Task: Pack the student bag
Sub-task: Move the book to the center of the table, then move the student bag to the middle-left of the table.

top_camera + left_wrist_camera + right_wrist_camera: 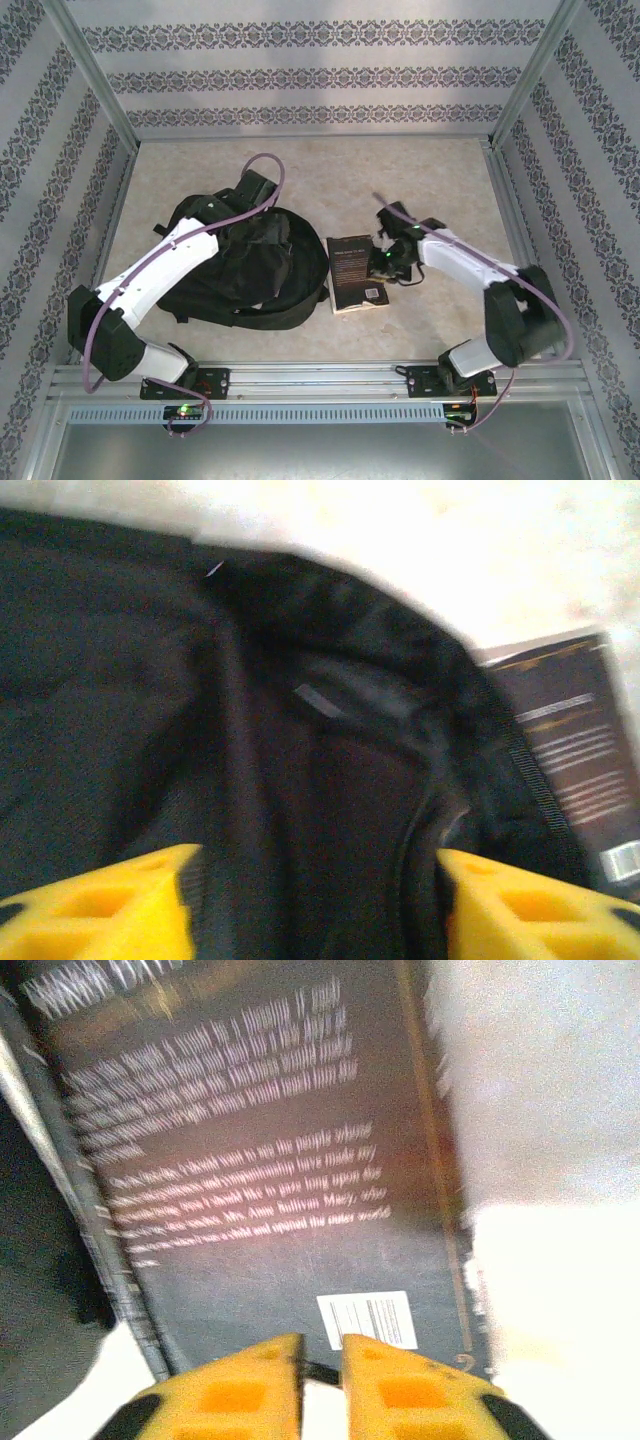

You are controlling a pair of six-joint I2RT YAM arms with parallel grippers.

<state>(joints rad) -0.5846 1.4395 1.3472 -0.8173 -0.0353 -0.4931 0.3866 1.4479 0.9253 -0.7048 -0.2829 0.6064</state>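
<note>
The student bag (250, 268), a large black backpack, lies flat on the left half of the table. My left gripper (252, 208) hovers over its top end. In the left wrist view that gripper (320, 905) is open, its yellow fingers (110, 910) far apart over the dark fabric (300, 780) with nothing between them. A black-covered book (358, 272) lies flat just right of the bag, back cover up with white text (270, 1160). My right gripper (386, 266) sits at the book's right edge. Its jaws (320, 1365) stand a narrow gap apart at that edge, gripping nothing.
Patterned walls and an aluminium frame (120, 190) enclose the beige tabletop (400, 170). Bare table lies behind the bag and to the right of the book. A metal rail (320, 378) runs along the near edge by the arm bases.
</note>
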